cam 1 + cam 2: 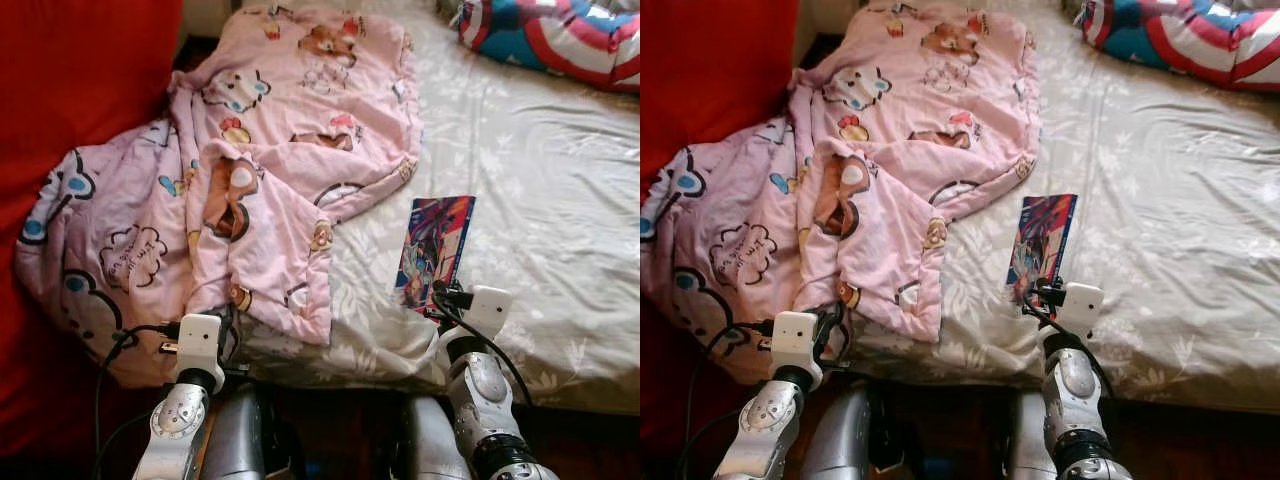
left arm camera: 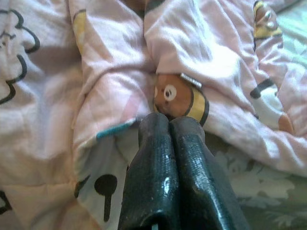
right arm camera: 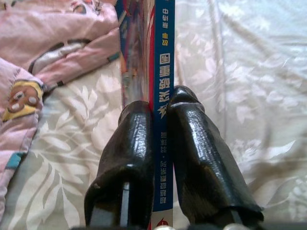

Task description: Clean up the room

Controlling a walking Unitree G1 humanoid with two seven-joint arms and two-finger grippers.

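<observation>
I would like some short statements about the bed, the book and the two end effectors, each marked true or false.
1. The right end effector is closed on the book. True.
2. The book lies on the pink blanket. False: it is on the grey leaf-patterned sheet, beside the blanket.
3. The left end effector is wide open. False: its fingers are pressed together at the blanket's edge.
4. A striped cushion lies at the bed's far right corner. True.

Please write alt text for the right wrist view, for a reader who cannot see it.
The right tool is shut on the spine edge of a thin book, held upright over a grey leaf-patterned bedsheet. A pink cartoon blanket lies beside it.
</observation>
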